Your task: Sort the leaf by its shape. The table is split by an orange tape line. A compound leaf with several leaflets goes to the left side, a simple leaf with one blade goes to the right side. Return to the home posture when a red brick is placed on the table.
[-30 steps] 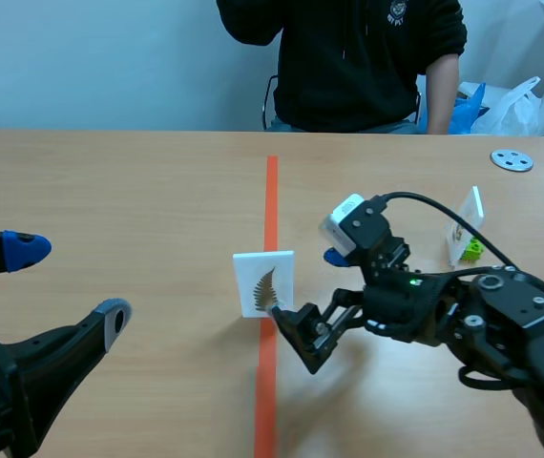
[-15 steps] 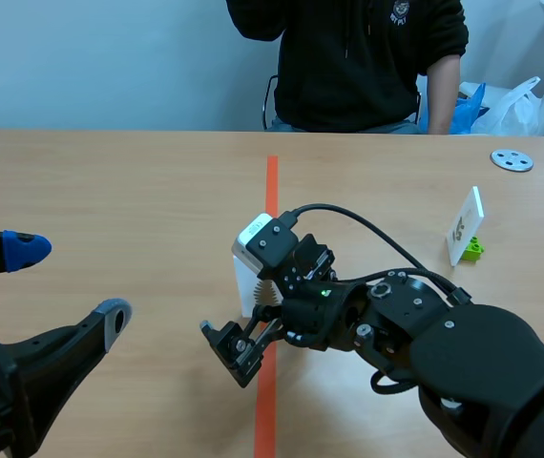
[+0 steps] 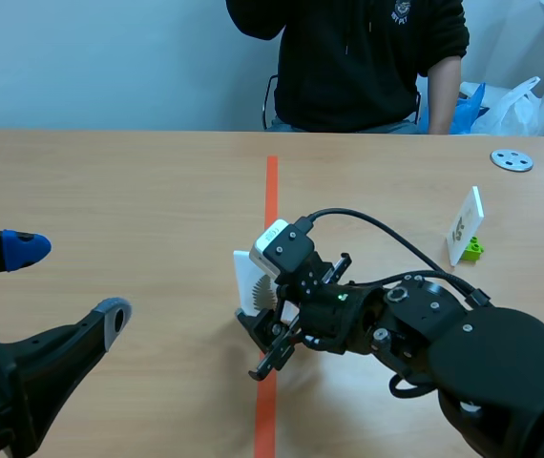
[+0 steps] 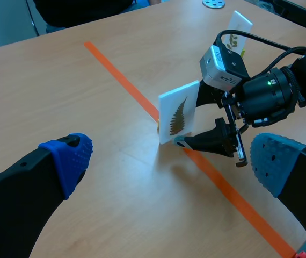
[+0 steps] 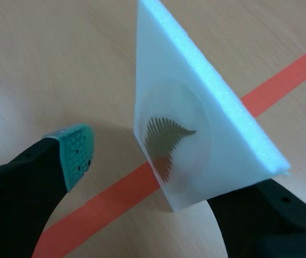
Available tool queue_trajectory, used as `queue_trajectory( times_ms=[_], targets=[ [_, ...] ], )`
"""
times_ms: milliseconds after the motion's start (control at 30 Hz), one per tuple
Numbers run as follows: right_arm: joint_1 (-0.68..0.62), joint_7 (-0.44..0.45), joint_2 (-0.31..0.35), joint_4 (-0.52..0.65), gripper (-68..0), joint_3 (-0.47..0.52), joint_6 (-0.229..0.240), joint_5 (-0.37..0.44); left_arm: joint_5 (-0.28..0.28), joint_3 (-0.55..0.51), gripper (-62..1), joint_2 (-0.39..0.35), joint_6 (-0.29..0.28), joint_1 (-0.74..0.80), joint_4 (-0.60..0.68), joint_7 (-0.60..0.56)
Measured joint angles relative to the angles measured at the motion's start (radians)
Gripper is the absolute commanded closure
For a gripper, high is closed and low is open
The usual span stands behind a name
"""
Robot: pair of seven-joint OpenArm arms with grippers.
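A white foam card [image 3: 244, 280] with a feathery compound leaf of several leaflets printed on it stands upright on the orange tape line [image 3: 271, 191]. It also shows in the left wrist view [image 4: 179, 112] and the right wrist view [image 5: 196, 123]. My right gripper [image 3: 270, 336] straddles the card's lower edge. Its far finger lies against the card's back. The teal pad [image 5: 75, 153] of the other finger stands a little off the printed face, so the gripper is open around the card. My left gripper [image 3: 67, 284] hangs open at the near left, well away from the card.
A second white card [image 3: 465, 224] leans on a small green block [image 3: 474, 250] at the right. A grey metal disc [image 3: 512, 160] lies at the far right. A person in black [image 3: 348, 57] sits across the table.
My right arm swung left over the tape line, then drew back onto the card; its fingers have narrowed around it. The left arm has not moved.
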Motion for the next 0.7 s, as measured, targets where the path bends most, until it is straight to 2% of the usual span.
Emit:
queue_trajectory(
  times_ms=[300,533,600,700],
  targets=[
    [0.000,0.000,0.000,0.000,-7.2,0.000,0.000,0.000,0.000,0.000,-62.3,0.000,0.000,0.000,0.000,0.000],
    [-0.002,0.000,0.013,0.026,-6.2,0.000,0.000,0.000,0.000,0.000,-62.3,0.000,0.000,0.000,0.000,0.000],
    [-0.012,-0.007,0.027,0.070,-6.2,0.012,0.000,0.000,0.000,0.000,-62.3,0.000,0.000,0.000,0.000,0.000],
    [-0.051,-0.024,0.044,0.164,-6.2,0.080,0.001,0.000,0.000,0.000,-62.3,0.000,0.000,0.000,0.000,0.000]
  ],
)
